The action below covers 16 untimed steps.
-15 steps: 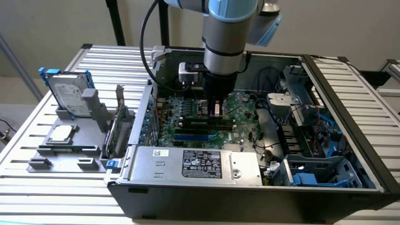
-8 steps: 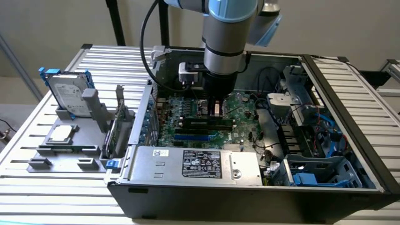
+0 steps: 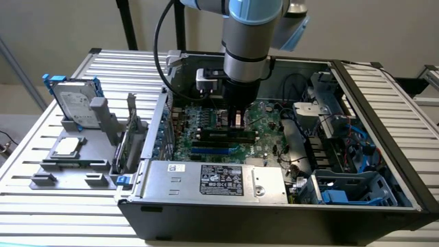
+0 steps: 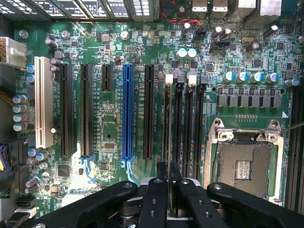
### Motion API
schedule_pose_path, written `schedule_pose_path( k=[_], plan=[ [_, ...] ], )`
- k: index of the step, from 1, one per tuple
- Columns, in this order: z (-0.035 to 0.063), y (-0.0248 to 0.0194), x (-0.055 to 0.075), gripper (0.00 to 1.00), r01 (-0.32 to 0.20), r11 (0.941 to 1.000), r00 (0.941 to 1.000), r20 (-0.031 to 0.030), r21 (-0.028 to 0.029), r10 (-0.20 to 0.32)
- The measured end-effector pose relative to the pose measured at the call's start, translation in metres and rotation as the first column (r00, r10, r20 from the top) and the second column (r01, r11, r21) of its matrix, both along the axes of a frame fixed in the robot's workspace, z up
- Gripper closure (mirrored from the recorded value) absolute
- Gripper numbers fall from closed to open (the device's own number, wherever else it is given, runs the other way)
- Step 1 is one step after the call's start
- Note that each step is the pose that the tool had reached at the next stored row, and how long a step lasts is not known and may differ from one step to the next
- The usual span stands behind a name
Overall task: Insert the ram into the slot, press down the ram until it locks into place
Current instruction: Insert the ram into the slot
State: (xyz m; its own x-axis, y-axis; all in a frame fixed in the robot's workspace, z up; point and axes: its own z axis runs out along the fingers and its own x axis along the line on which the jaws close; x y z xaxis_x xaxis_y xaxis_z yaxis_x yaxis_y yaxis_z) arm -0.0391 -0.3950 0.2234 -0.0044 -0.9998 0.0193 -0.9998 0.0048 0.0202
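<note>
My gripper (image 3: 237, 119) reaches down into the open computer case, over the row of black memory sockets (image 4: 187, 128) on the motherboard. Its two black fingers (image 4: 156, 194) stand nearly together, shut on the ram (image 4: 169, 142), which shows in the wrist view as a thin edge-on line. That line runs along the slot (image 4: 166, 102) nearest the black expansion slots, up to its pale end latch (image 4: 169, 80). In the exterior view the ram (image 3: 221, 135) lies as a dark stick just below the fingers. How deep it sits in the slot I cannot tell.
A blue slot (image 4: 127, 111) and black expansion slots (image 4: 85, 111) run parallel beside the sockets. The open processor socket (image 4: 244, 164) lies on their other side. A power supply (image 3: 213, 179) and cables (image 3: 343, 139) crowd the case. A hard drive (image 3: 72, 105) stands on a fixture outside.
</note>
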Motion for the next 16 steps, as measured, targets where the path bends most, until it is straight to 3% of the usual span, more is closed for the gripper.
schedule_pose_path(
  k=[10,12,13,16],
  plan=[
    [0.0,0.0,0.0,0.87,0.0,1.0,1.0,0.0001,0.0001,0.0],
    [0.0,0.0,0.0,0.85,0.0,1.0,1.0,0.0,0.0001,0.0],
    [0.0,0.0,0.0,0.79,0.0,1.0,1.0,0.0,0.0001,0.0],
    [0.0002,0.0,0.0,0.79,0.0,1.0,1.0,0.0,0.0001,0.0]
  ],
)
